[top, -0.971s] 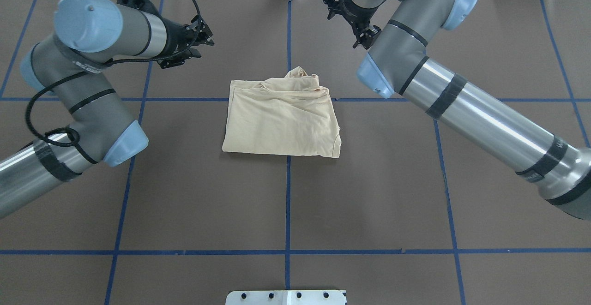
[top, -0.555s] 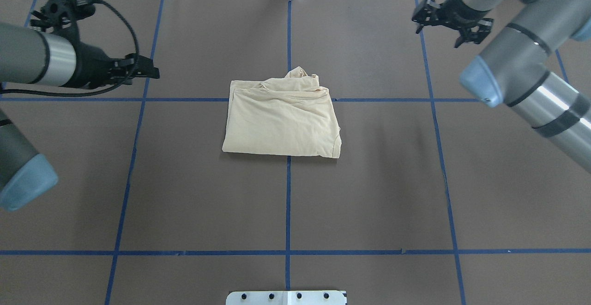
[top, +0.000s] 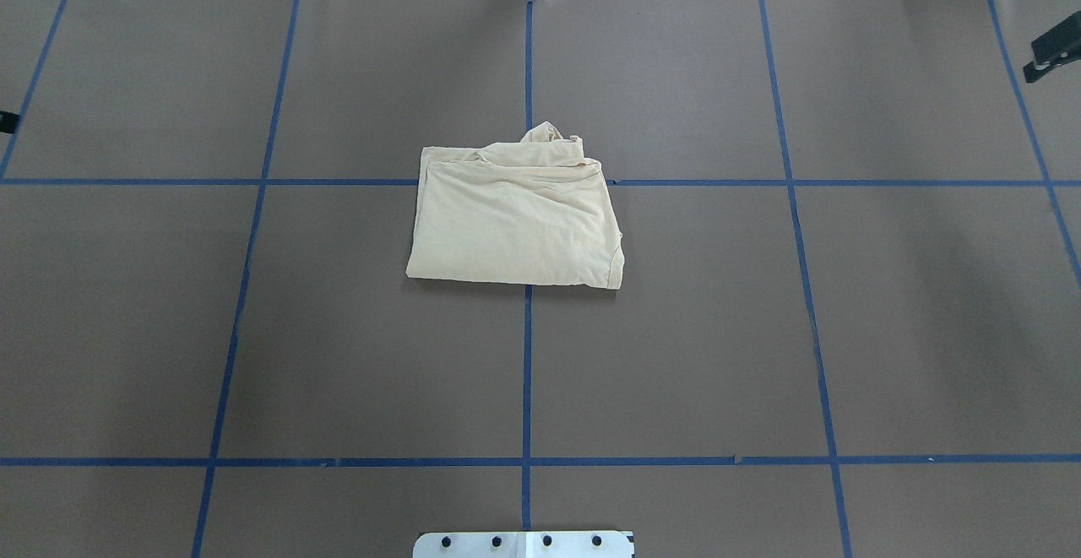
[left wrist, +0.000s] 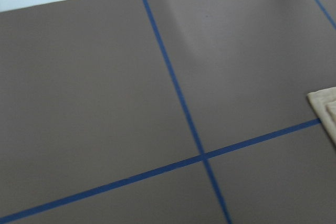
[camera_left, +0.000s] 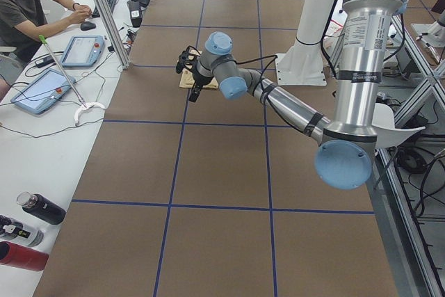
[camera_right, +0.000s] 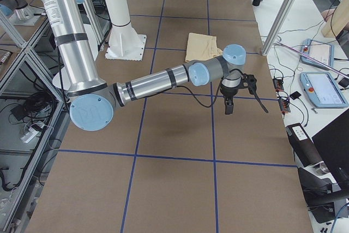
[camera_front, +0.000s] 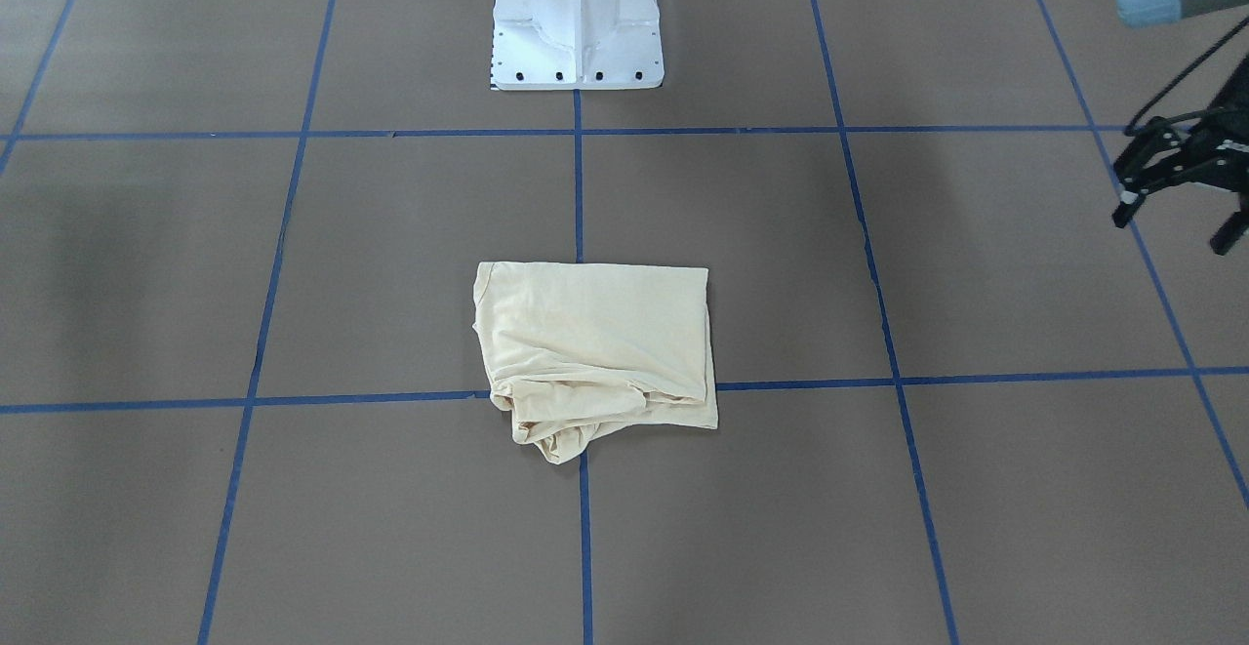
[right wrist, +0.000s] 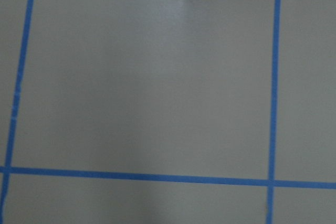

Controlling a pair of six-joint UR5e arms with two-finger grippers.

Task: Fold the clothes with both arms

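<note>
The clothes, one pale cream-yellow shirt (top: 515, 220), lie folded into a rough rectangle at the table's middle, with a bunched edge on the far side. The shirt (camera_front: 595, 342) has no print showing. Neither gripper touches it. My left gripper (camera_front: 1176, 223) hangs open and empty at the front-facing view's right edge, far from the cloth; only a black sliver of it (top: 7, 121) shows overhead. My right gripper (camera_right: 245, 105) hovers over the table's right end with its fingers spread and nothing between them; a black fragment of it (top: 1051, 56) shows overhead. A shirt corner (left wrist: 326, 106) shows in the left wrist view.
Blue tape lines (top: 527, 372) grid the brown table. The white pedestal base (camera_front: 576, 30) stands at the robot's side. A seated person (camera_left: 28, 5), tablets (camera_left: 42, 88) and bottles (camera_left: 38, 208) are on the side desk beyond the far edge.
Both arms have swung outward, away from the shirt to the table's left and right ends, almost out of the overhead view. The shirt has not moved.
</note>
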